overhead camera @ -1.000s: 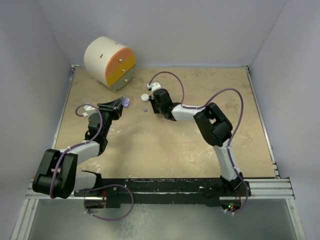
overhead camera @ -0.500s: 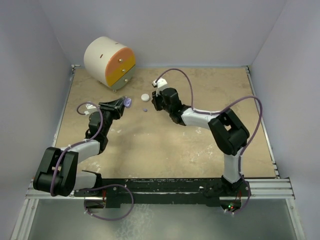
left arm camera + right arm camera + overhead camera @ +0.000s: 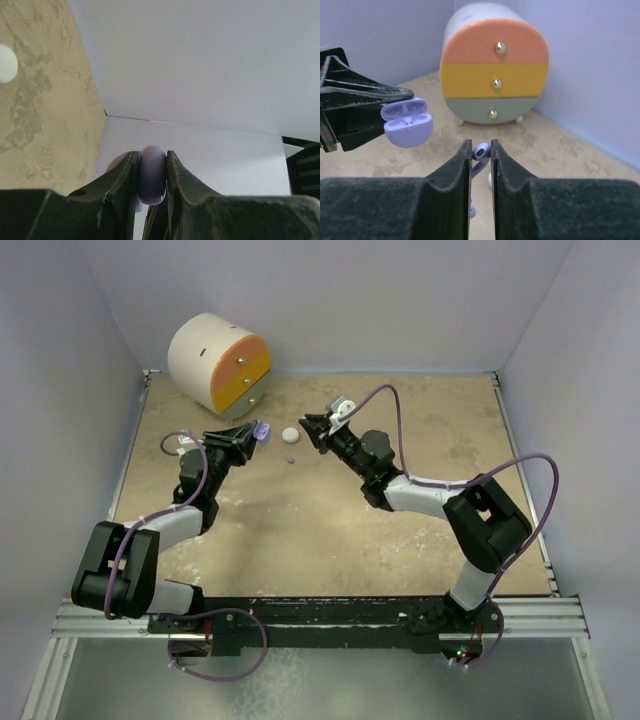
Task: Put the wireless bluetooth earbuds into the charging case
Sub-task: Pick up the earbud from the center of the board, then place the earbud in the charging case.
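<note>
The lilac charging case (image 3: 407, 121) hangs open in the air, its two empty wells showing. My left gripper (image 3: 152, 160) is shut on the case (image 3: 152, 172), near the table's far left (image 3: 260, 428). My right gripper (image 3: 481, 147) is shut on a purple earbud (image 3: 481, 151), stem down, a short way right of the case and at about its height. In the top view this right gripper (image 3: 308, 423) points left towards my left gripper (image 3: 250, 435). A second small purple earbud (image 3: 289, 459) lies on the table below them.
A round white puck (image 3: 290, 435) lies on the table between the grippers, also seen at the left wrist view's left edge (image 3: 6, 62). A cylindrical drawer unit (image 3: 220, 365) with orange, yellow and green fronts (image 3: 495, 70) stands in the far left corner.
My right gripper has risen off the table with the purple earbud and turned to face left. My left gripper has carried the case a little farther back and to the right.
</note>
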Tool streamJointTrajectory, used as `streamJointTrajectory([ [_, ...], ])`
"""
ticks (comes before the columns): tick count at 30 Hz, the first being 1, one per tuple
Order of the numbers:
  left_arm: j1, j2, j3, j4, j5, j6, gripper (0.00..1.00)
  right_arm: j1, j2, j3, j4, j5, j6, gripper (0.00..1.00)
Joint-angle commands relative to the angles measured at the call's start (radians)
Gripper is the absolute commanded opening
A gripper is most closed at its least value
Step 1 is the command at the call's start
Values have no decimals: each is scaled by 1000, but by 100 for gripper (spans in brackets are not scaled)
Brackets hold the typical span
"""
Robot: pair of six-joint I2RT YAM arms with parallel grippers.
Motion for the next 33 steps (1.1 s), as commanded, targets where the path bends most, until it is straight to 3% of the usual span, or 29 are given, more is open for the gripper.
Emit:
streamJointTrajectory([
  [1,0,-3,53,28,21,-30,0,1,8,4,267,-91,-95,0],
  [8,-8,8,68,23,29,-41,0,2,78,-61,610,-179,-163,0],
  [14,-17,20,89,10,35,-52,0,2,175,-56,808,-214,-250,0],
  [33,-43,108,134,-26,51,-63,0,2,274,-46,1157,-314,-309,0],
])
